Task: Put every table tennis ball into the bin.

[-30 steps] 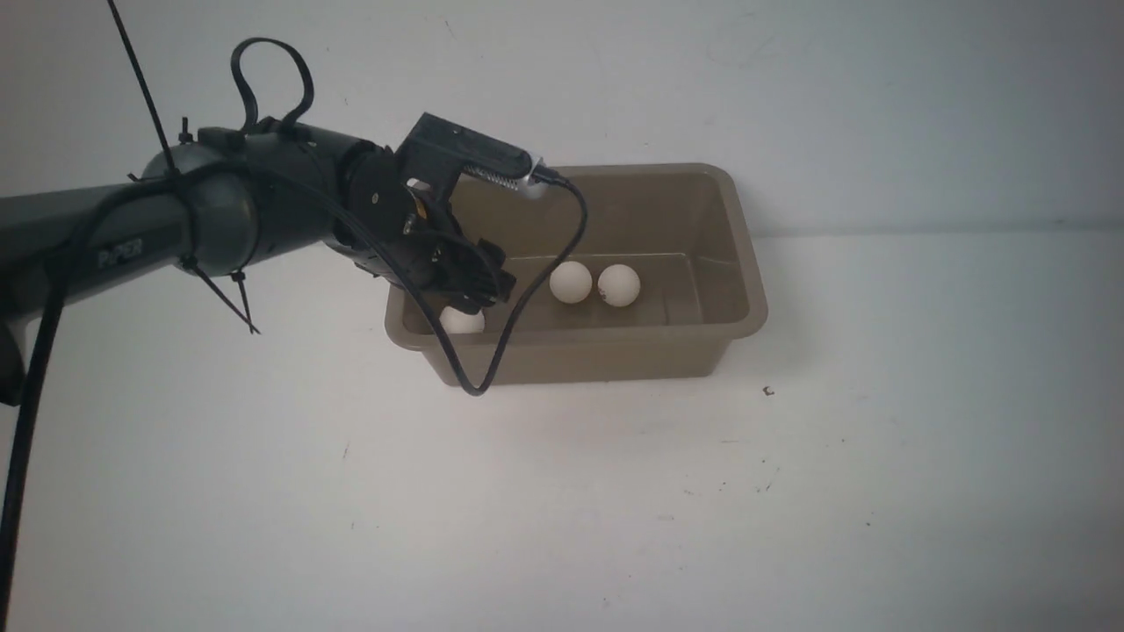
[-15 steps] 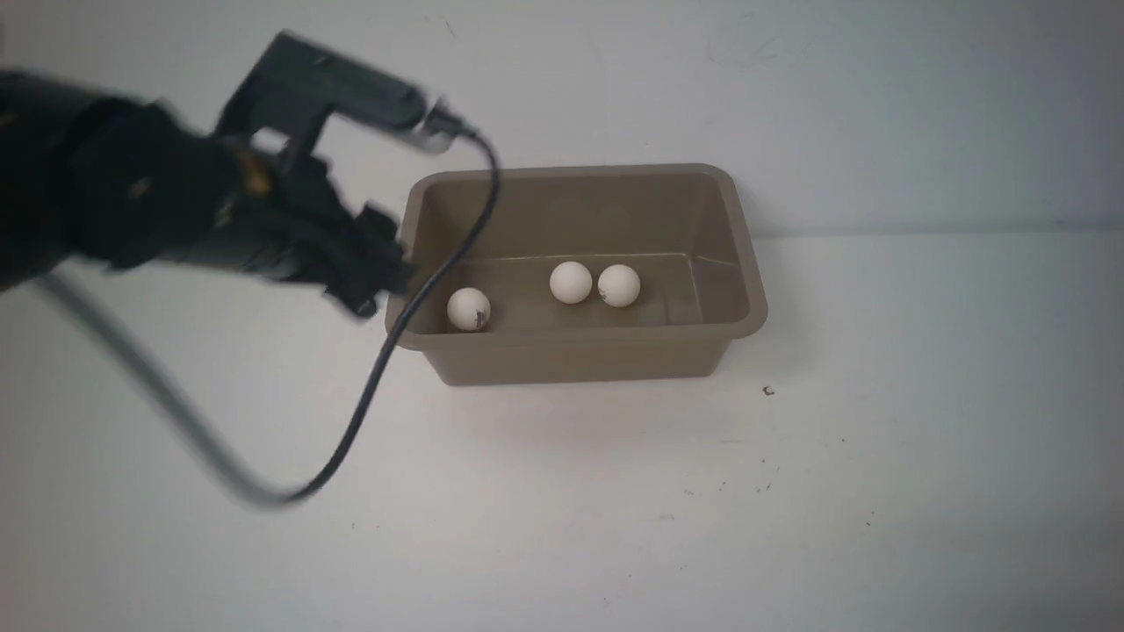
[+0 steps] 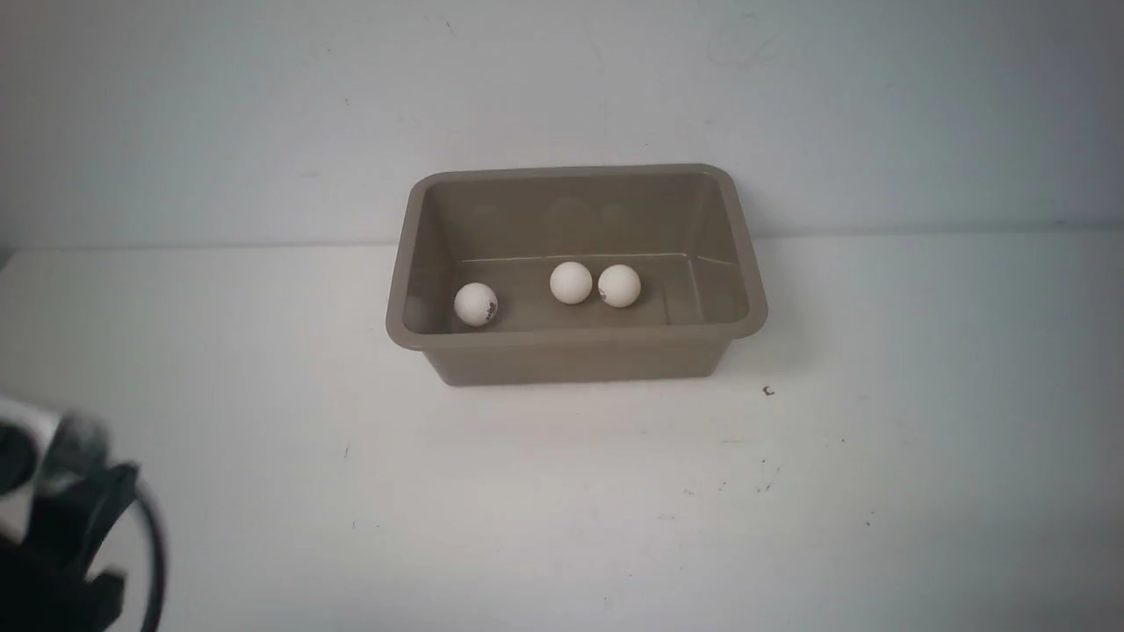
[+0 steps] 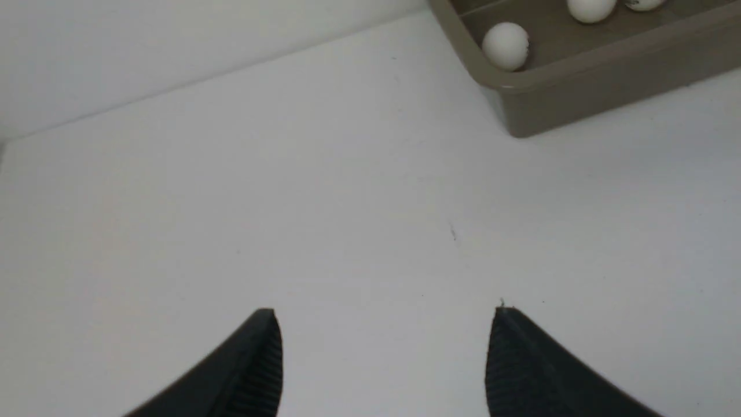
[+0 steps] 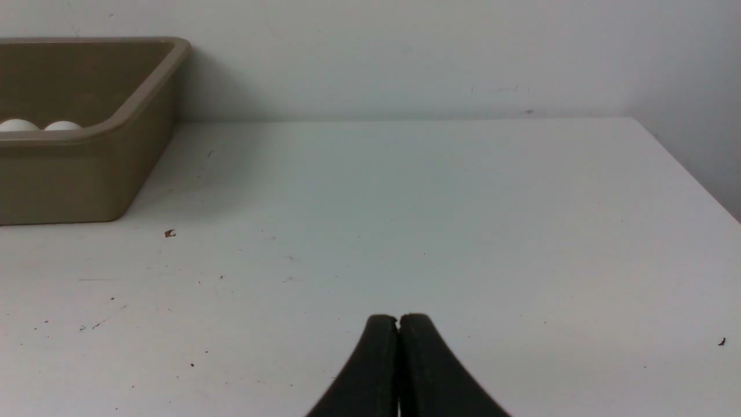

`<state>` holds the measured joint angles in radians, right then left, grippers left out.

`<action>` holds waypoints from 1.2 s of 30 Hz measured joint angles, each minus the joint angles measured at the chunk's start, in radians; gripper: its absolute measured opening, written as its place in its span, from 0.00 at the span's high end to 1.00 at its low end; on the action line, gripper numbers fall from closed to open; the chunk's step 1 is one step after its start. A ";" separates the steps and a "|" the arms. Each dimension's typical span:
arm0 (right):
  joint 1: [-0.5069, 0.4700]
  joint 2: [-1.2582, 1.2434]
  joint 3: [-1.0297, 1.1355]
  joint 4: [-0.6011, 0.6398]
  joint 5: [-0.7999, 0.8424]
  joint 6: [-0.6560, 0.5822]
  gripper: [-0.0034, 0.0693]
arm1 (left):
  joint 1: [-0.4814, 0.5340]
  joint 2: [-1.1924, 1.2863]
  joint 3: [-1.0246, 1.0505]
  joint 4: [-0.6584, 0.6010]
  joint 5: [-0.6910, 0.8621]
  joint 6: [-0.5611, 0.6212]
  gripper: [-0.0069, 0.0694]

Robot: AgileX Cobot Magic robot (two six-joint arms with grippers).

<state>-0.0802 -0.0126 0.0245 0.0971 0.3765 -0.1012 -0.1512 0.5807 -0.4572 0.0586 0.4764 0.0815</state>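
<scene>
The taupe bin (image 3: 753, 290) stands at the back of the white table against the wall. Three white table tennis balls lie on its floor: one (image 3: 475, 304) with a dark mark near the left wall, and a pair (image 3: 571, 283) (image 3: 619, 285) side by side in the middle. In the left wrist view my left gripper (image 4: 385, 315) is open over bare table, well short of the bin (image 4: 579, 104), with nothing between its fingers. The right wrist view shows my right gripper (image 5: 398, 318) shut and empty over the table, to the right of the bin (image 5: 87, 174).
Part of my left arm (image 3: 53, 544) shows blurred at the lower left corner of the front view. Small dark specks (image 3: 768, 391) dot the white table in front of and right of the bin. The table's right edge (image 5: 694, 174) shows in the right wrist view.
My left arm has pulled back from over the bin's left end to the near left corner. The ball at the left of the bin has rolled slightly and settled.
</scene>
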 joint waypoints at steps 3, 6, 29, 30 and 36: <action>0.000 0.000 0.000 0.000 0.000 0.000 0.97 | 0.018 -0.157 0.080 -0.001 0.009 -0.009 0.35; 0.000 0.000 0.000 0.000 0.000 0.000 0.97 | 0.021 -0.315 0.133 -0.002 0.015 -0.013 0.35; 0.000 0.000 0.000 0.000 0.001 0.000 0.97 | 0.118 -0.596 0.138 -0.059 0.158 -0.023 0.35; 0.000 0.000 0.000 0.000 0.001 0.000 0.97 | 0.128 -0.596 0.138 -0.059 0.158 -0.023 0.35; 0.000 0.000 0.000 0.000 0.001 0.000 0.97 | 0.159 -0.596 0.140 -0.059 0.169 -0.023 0.35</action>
<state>-0.0802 -0.0126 0.0245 0.0971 0.3774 -0.1012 0.0077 -0.0157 -0.3175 0.0000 0.6450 0.0585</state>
